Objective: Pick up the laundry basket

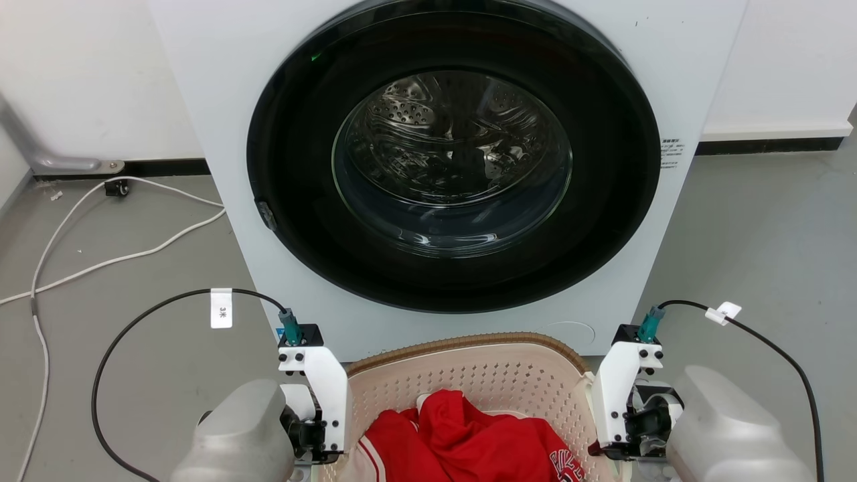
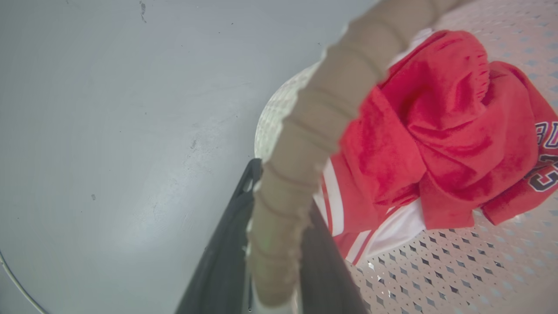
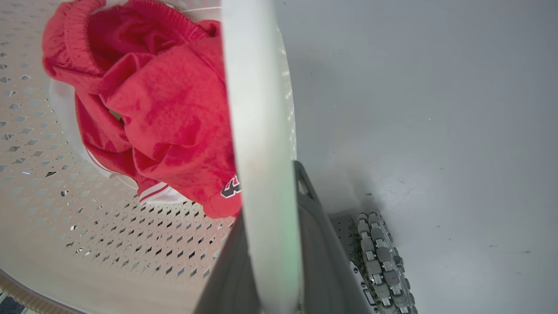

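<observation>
2 grips, left hand (image 2: 283,192) pinching laundry basket (image 1: 469,375) rim (image 2: 305,131), right hand (image 3: 268,196) its handle (image 3: 253,87), washer (image 1: 214,80) close behind

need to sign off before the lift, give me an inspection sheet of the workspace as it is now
surface: grey floor, lightly scuffed
job's things: basket in front of the washer, red clothes inside
clutter: nothing seen
end effectors: left end effector shut on the basket's brown rim; right end effector shut on its white handle
cables: white cable loose on the floor at left; black cable to the left wrist, another to the right
surroundings: white wall, grey pipe at left, robot wheel beside the basket
</observation>
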